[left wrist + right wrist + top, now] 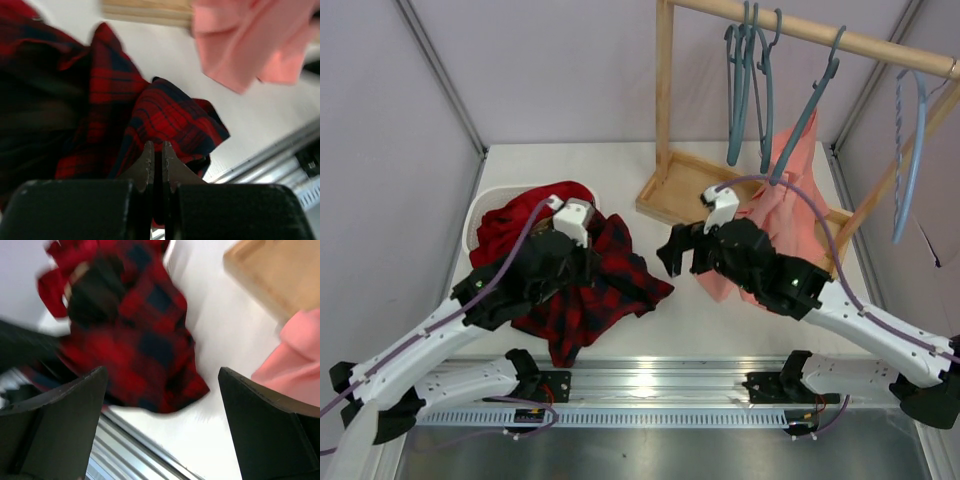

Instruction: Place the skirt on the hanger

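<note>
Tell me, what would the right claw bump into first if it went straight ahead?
Probably the skirt: it lies straight ahead between the open fingers of the right gripper, though depth is unclear.

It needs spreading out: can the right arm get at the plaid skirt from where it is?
Probably yes. The right gripper is open and faces the skirt across bare table, with nothing between them.

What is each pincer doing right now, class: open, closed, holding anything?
Left pincer: closed over the skirt; whether it grips the cloth cannot be told.
Right pincer: open, holding nothing.
</note>
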`<state>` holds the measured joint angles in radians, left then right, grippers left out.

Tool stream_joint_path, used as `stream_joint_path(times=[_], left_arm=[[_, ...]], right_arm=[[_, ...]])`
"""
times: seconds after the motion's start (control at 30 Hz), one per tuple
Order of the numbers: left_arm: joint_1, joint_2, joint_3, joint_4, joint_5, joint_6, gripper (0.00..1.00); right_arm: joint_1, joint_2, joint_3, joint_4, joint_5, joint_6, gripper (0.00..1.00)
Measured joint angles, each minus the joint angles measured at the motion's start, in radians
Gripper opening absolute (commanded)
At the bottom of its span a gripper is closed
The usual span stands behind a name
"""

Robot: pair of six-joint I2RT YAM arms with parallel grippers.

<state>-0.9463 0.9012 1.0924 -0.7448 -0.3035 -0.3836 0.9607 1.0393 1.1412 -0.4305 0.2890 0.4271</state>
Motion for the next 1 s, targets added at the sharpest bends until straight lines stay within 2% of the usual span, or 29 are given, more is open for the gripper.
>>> stream_joint_path(times=[0.1, 0.2, 0.3, 0.4, 0.57, 0.7, 1.0], left_arm=[[0.044, -0.046, 0.035, -0.078, -0.110, -0.057, 0.00], [0.151, -0.093, 0.050, -0.149, -0.163, -0.100, 0.00], [0.298, -0.122, 0.053, -0.217, -0.184, -0.124, 0.00], [0.382, -0.138, 0.056, -0.257, -0.192, -0.124, 0.00], [0.435, -0.135, 0.058, -0.268, -0.174, -0.103, 0.00], [0.460, -0.101, 0.075, -0.266, -0.145, -0.080, 0.00], [0.493, -0.070, 0.077, -0.250, -0.111, -0.048, 0.00]], right_arm=[[0.055, 0.003, -0.109, 0.026, -0.006, -0.011, 0.99], [0.089, 0.044, -0.195, 0.071, -0.018, -0.018, 0.99], [0.090, 0.123, -0.210, 0.134, -0.024, -0.042, 0.99], [0.090, 0.193, -0.210, 0.199, -0.024, -0.070, 0.99], [0.092, 0.281, -0.214, 0.278, -0.022, -0.121, 0.99], [0.094, 0.281, -0.257, 0.338, -0.042, -0.149, 0.99], [0.110, 0.089, -0.453, 0.366, -0.095, -0.151, 0.97]])
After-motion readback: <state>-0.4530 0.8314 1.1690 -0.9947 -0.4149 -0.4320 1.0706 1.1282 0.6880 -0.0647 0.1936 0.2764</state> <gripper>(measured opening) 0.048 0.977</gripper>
